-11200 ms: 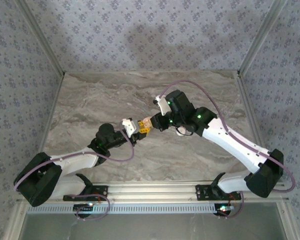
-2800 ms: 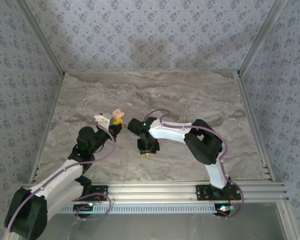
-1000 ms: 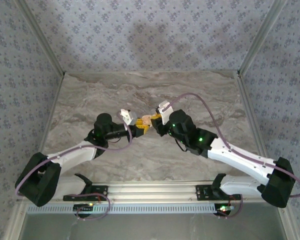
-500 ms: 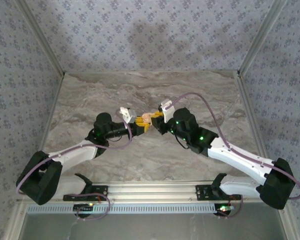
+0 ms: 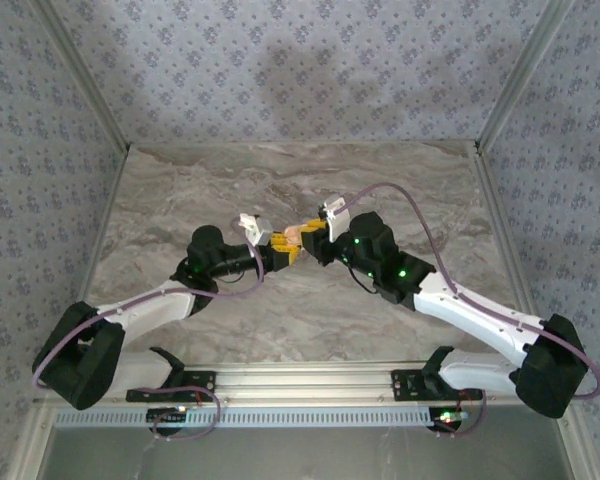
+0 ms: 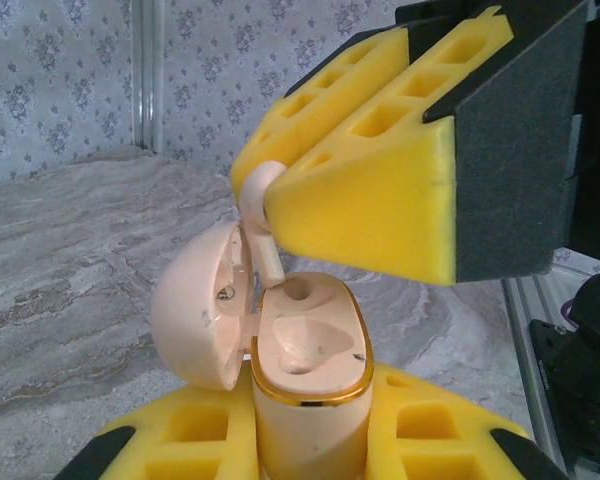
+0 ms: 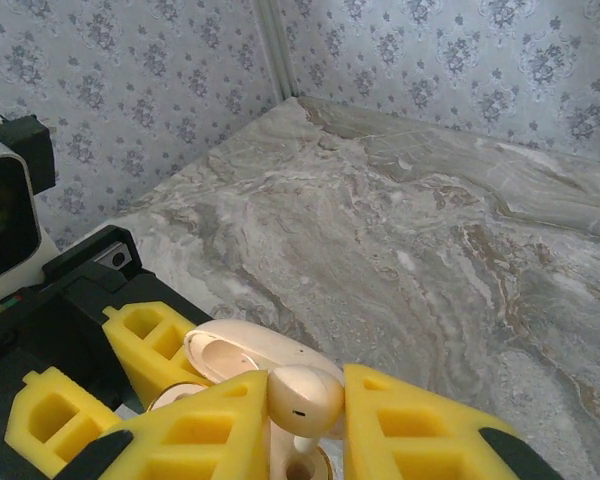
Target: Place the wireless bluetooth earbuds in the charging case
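Observation:
My left gripper (image 6: 305, 445) is shut on the charging case (image 6: 305, 400). The case is cream with a gold rim, upright, its lid (image 6: 195, 320) swung open to the left. My right gripper (image 7: 305, 430) is shut on one cream earbud (image 7: 305, 398), pinched by its head between yellow fingers (image 6: 380, 180). The earbud's stem (image 6: 265, 245) points down, its tip at the case rim beside the far socket (image 6: 305, 292). The near socket (image 6: 310, 340) holds nothing. From above, both grippers (image 5: 277, 250) (image 5: 317, 238) meet over the table's middle with the case (image 5: 295, 237) between them.
The marble tabletop (image 5: 380, 190) lies under both arms. Aluminium frame posts (image 5: 500, 100) and patterned walls close it in on three sides. A metal rail (image 5: 310, 380) runs along the near edge by the arm bases.
About three seconds ago the right gripper pointed down at the table, apart from the case. It now meets the left gripper. Over the last second both shifted only slightly toward the back.

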